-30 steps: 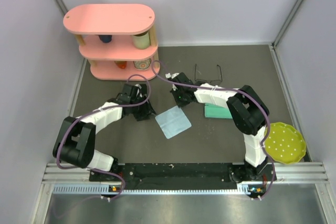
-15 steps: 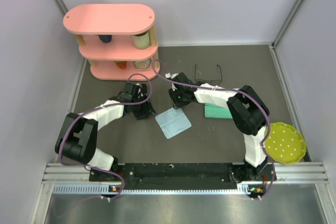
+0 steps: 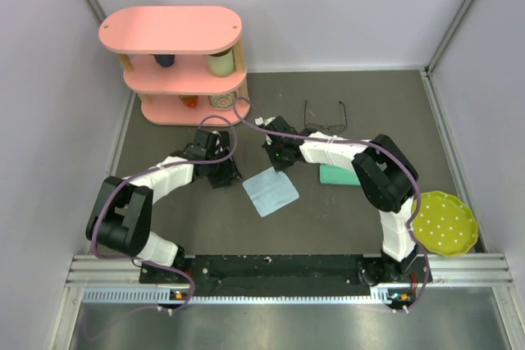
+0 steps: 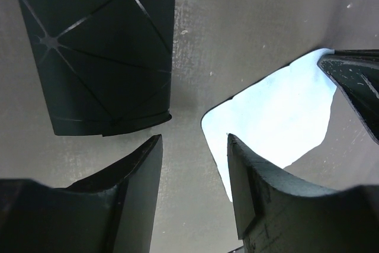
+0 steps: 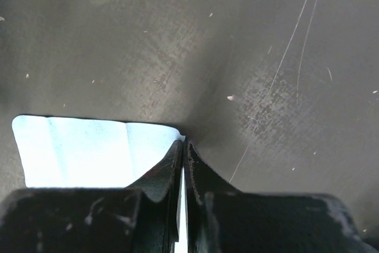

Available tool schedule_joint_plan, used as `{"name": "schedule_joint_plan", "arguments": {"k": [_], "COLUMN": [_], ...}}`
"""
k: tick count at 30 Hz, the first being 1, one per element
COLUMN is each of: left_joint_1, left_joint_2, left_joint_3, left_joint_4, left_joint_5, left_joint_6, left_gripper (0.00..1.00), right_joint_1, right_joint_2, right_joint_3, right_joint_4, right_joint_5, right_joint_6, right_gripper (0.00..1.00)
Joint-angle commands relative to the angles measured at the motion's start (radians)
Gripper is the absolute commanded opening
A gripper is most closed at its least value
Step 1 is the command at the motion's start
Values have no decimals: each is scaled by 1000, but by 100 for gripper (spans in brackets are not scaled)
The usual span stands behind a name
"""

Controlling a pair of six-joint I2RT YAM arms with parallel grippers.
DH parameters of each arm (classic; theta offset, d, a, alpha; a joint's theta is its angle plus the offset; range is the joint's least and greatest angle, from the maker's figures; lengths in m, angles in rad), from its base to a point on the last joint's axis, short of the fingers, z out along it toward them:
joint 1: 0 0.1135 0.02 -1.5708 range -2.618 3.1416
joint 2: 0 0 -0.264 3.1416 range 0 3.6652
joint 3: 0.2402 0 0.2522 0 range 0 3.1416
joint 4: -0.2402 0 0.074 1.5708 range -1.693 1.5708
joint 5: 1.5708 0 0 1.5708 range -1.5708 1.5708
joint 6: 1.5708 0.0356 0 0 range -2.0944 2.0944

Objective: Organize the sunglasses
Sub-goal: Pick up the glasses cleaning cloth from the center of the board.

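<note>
Sunglasses (image 3: 326, 115), thin wire pair, lying on worktop (image 3: 385, 104) at far side, right of pink shelf (image 3: 176, 63), just beyond right arm (image 3: 336, 149). Meanwhile left fingers (image 4: 139, 173) spread apart, nothing between, hovering over bare worktop between black case (image 4: 100, 51) and light blue cloth (image 4: 272, 117). Then right fingers (image 5: 163, 176) pressed together, tips right at cloth corner, tbh can't tell if fabric is nipped. Green case (image 3: 338, 175) tucked beside right arm.
</note>
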Motion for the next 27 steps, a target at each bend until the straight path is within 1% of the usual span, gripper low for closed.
{"name": "schedule_joint_plan", "arguments": {"k": [1,6,14,18,22,27], "left_joint_1": [-5,-17,-60,-71,-90,-106], "left_joint_2": [-18,19,110,175,234,271], "left_joint_3": [24,33,125,177,248,276], "left_joint_4": [53,93,122,110,53,-13], "left_joint_5": [53,95,67,29,-12,-8], "left_joint_6": [27,33,25,14,13,23], "left_gripper": [52,51,50,47,45,43], "right_joint_1": [16,12,-1,-4,-5,-8], "right_joint_2": [17,-20,-80,-74,-69,-60], "right_joint_3": [38,20,-45,-48,-42,-42], "right_joint_4": [-37,-38,-38,-40,-38,-38], "right_joint_5": [87,221,284,281,256,235], "right_joint_6": [30,85,189,229,242,249], "right_gripper": [0,0,0,0,0,0]}}
